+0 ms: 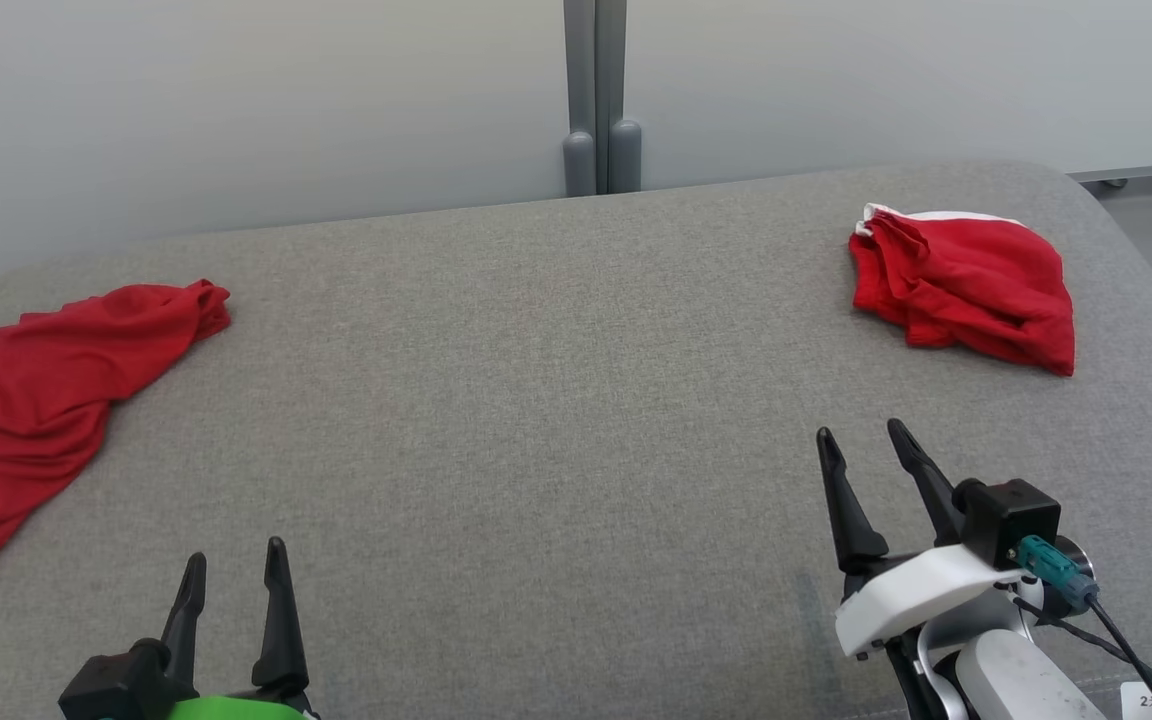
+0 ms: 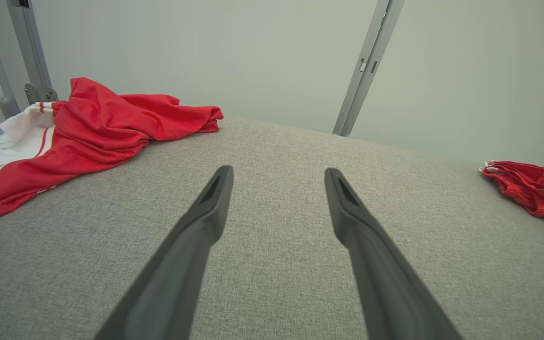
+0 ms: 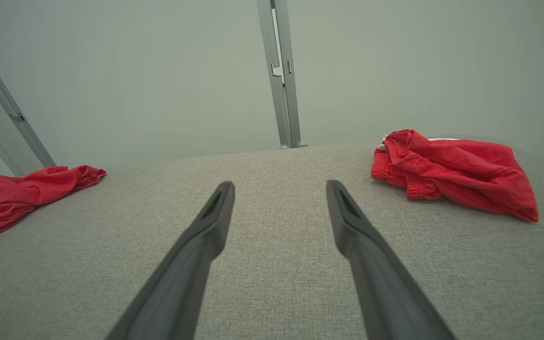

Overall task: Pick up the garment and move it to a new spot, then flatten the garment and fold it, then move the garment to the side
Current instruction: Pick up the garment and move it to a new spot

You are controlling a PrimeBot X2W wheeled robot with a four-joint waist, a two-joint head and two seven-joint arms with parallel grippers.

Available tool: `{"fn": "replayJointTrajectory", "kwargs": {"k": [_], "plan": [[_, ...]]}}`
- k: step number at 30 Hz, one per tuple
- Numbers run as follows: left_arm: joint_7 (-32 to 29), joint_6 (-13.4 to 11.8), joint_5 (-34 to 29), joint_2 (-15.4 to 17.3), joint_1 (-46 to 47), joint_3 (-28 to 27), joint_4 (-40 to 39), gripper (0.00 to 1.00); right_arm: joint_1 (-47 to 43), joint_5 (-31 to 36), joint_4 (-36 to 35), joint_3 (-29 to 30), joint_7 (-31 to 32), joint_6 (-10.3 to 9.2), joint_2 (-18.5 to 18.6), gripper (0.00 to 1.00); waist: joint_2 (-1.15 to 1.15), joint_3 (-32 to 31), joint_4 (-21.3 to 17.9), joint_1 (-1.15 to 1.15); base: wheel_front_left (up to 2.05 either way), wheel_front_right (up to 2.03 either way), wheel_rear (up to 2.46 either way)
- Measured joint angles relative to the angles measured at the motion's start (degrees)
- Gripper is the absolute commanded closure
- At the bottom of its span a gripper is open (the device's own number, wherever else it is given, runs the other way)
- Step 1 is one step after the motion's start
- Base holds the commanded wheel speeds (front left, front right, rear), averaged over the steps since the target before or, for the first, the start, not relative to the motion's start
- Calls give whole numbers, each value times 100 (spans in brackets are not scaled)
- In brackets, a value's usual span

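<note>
The left gripper (image 1: 236,550) at the near left and the right gripper (image 1: 859,428) at the near right hover over the grey padded table (image 1: 536,400), fingers spread wide, holding nothing. 1 loose red garment (image 1: 36,400) sprawls at the table's left edge. A 2nd, bunched red garment (image 1: 966,290) lies far right, well apart.

Red, white-striped garment (image 1: 26,400); red, white-edged bundle (image 1: 966,290); grey flecked table (image 1: 536,400).
</note>
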State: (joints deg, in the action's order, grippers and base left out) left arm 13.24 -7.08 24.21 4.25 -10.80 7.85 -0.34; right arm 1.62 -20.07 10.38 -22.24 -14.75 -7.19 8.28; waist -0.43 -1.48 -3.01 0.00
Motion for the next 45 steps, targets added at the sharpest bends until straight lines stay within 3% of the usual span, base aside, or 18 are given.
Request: {"fn": "replayJointTrajectory", "kwargs": {"k": [17,34,45], "plan": [[-9,0,-92,-12,16,134,-8,0,-127,57,-166,172,0,-3,-64,0,0,-34,379,0,0,0,0],[0,-1,-238,-103,-138,-443,-103,0,-124,90,-93,-205,0,311,-169,0,0,-130,1538,0,0,0,0],[-85,-1,-338,-109,-190,-120,-200,0,-176,90,-133,92,0,246,-247,0,0,-193,2378,0,0,0,0]]}}
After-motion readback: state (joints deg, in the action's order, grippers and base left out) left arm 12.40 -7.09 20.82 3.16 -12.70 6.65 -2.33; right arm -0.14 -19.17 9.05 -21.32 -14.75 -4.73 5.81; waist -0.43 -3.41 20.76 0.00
